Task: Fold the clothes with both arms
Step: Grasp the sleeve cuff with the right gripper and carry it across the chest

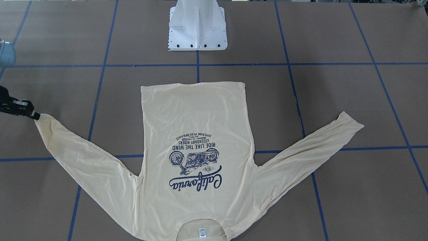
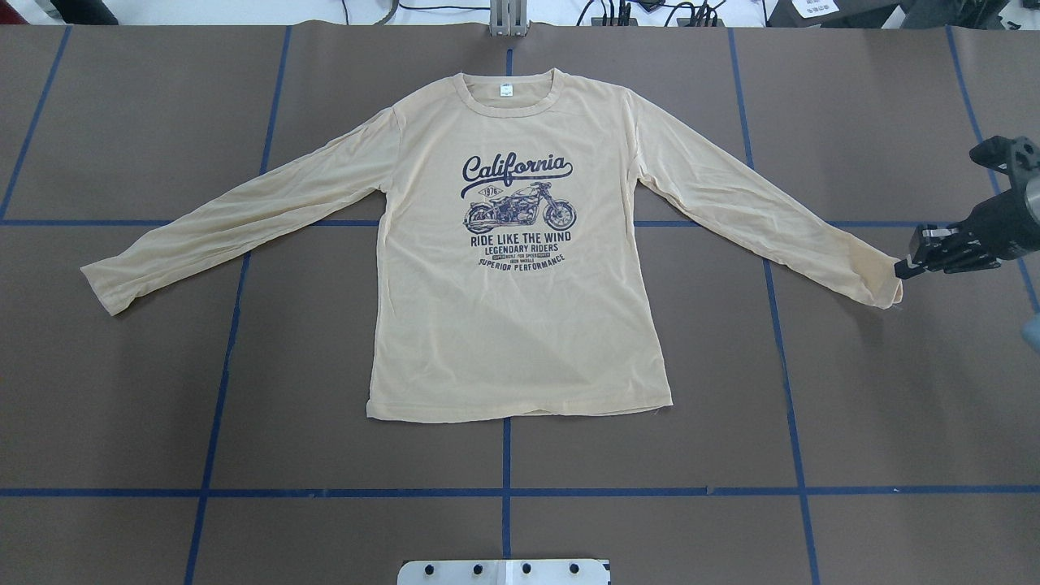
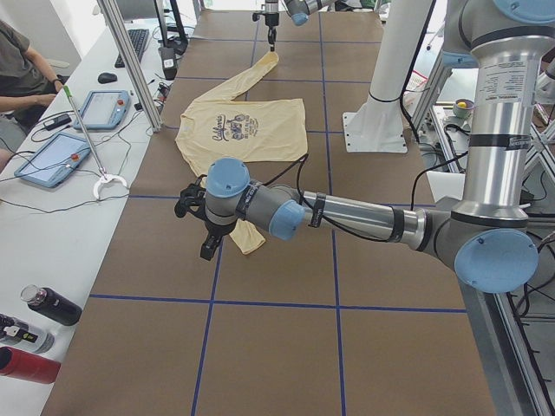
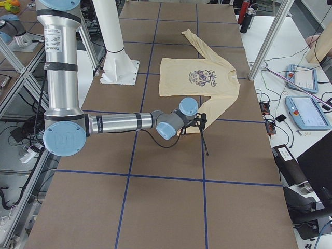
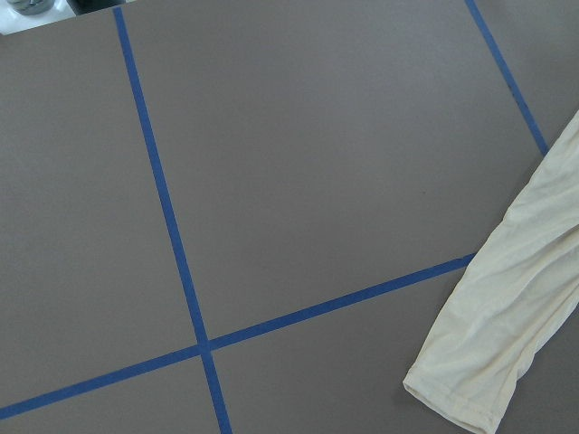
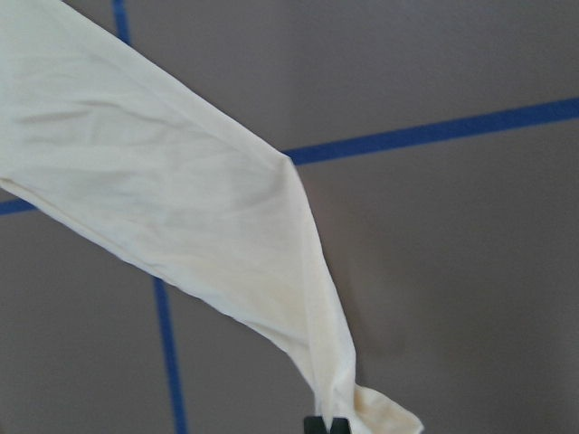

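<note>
Shirt (image 2: pixel 520 325) flat, right gripper (image 2: pixel 899 270) pinching its cuff (image 2: pixel 881 286), left gripper (image 3: pixel 206 250) half hidden, empty, open or shut unclear

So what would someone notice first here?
The cream shirt lies flat mid-table, navy California print up, sleeves spread wide. The right gripper pinches one cuff. The left gripper hangs by the other cuff, and I cannot tell if it is open or shut.

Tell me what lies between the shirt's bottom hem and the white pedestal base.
Only bare brown table crossed by blue tape lines, seen in the overhead view between the pale cream long-sleeved shirt and white pedestal base.
</note>
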You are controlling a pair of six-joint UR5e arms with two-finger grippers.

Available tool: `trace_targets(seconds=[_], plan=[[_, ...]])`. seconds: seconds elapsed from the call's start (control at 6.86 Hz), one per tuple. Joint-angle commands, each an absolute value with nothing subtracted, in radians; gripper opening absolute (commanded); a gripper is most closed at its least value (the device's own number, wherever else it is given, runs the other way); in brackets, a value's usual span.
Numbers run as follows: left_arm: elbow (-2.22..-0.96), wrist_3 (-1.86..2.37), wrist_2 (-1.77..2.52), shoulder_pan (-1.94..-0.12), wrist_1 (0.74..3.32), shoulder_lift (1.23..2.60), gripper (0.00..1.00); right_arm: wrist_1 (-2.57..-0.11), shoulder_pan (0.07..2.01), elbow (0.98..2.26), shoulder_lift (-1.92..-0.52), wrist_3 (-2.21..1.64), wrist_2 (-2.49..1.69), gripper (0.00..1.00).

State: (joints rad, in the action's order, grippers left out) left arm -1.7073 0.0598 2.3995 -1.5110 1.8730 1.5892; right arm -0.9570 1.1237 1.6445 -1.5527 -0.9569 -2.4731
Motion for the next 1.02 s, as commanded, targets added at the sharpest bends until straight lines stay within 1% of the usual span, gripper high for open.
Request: trace_targets(seconds=[0.0, 0.15, 0.29, 0.58, 0.87], plan=[[-1.706, 0.058, 2.401, -1.511, 1.873, 1.589, 0.99, -1.253, 1.149, 1.771, -1.336, -1.069, -2.494, 0.0], [-1.706, 0.057, 2.401, -1.511, 1.873, 1.589, 0.99, -1.381, 1.135, 1.772, -1.199, -1.141, -2.487, 0.0], [-1.706, 0.057, 2.414, -1.511, 1.876, 1.589, 0.99, -1.409, 1.094, 1.766, -1.125, -1.19, -2.44, 0.0], [-1.701, 0.055, 2.43, -1.509, 1.876, 1.589, 0.99, -1.411, 0.973, 1.753, -1.022, -1.259, -2.265, 0.0], [-1.704, 0.055, 2.43, -1.509, 1.876, 1.589, 0.99, -1.41, 0.925, 1.653, -0.858, -1.375, -2.238, 0.0]])
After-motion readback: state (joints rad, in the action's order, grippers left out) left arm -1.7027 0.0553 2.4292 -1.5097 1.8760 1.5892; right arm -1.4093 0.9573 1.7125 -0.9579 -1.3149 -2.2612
